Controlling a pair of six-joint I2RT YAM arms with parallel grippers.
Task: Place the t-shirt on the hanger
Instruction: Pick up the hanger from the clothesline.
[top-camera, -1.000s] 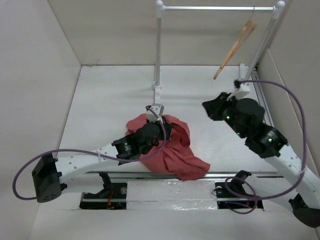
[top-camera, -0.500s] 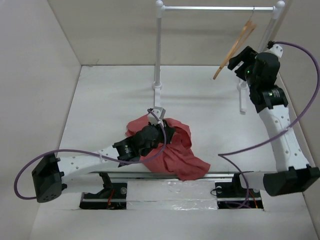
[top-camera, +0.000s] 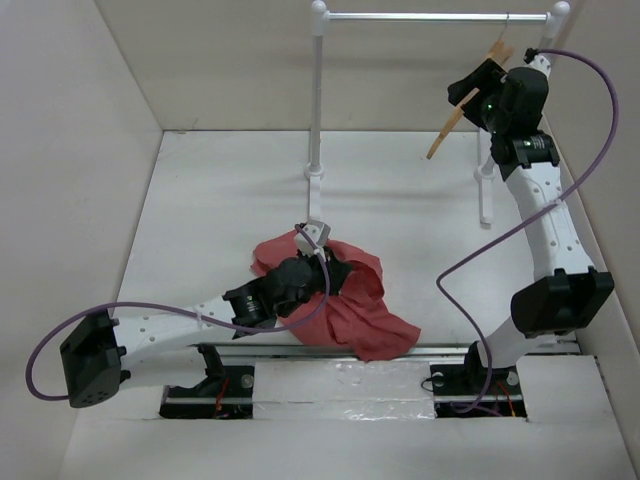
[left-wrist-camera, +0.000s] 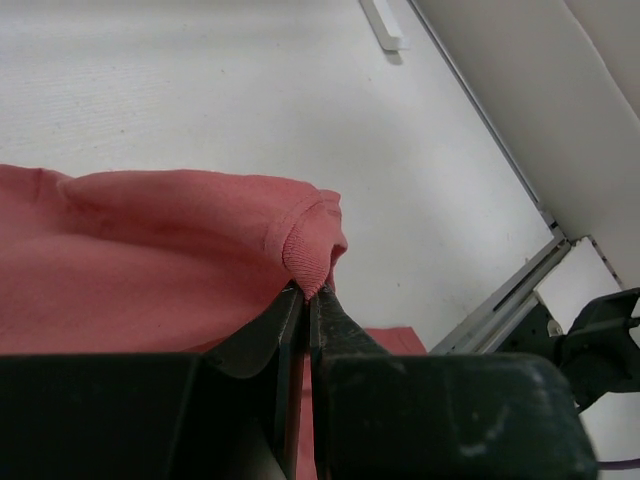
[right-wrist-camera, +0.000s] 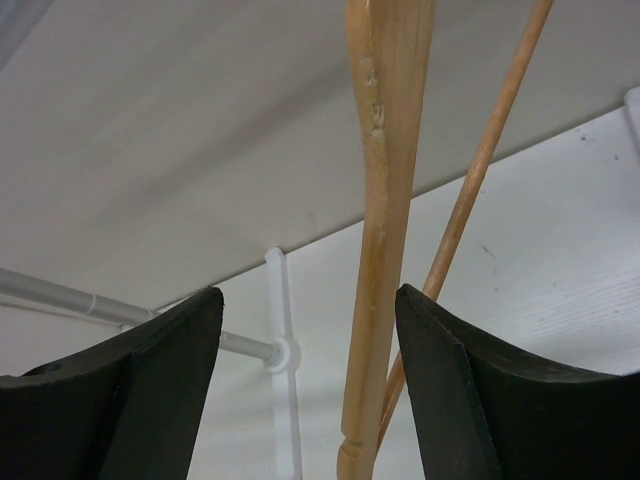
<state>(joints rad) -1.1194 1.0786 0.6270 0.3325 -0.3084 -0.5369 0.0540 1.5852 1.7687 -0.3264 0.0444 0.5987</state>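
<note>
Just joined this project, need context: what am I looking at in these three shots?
Two robot arms are bolted at the near edge of a white table, each ending in a two-finger gripper. The wide picture comes from a fixed camera above and behind them; the other two from a camera on each wrist, so the dark shapes below are that arm's own fingers. A red-pink t-shirt lies crumpled on the table; the left gripper is shut on its ribbed edge. The right gripper is up at a wooden hanger hung on a white rack, open, one finger either side, not gripping.
</note>
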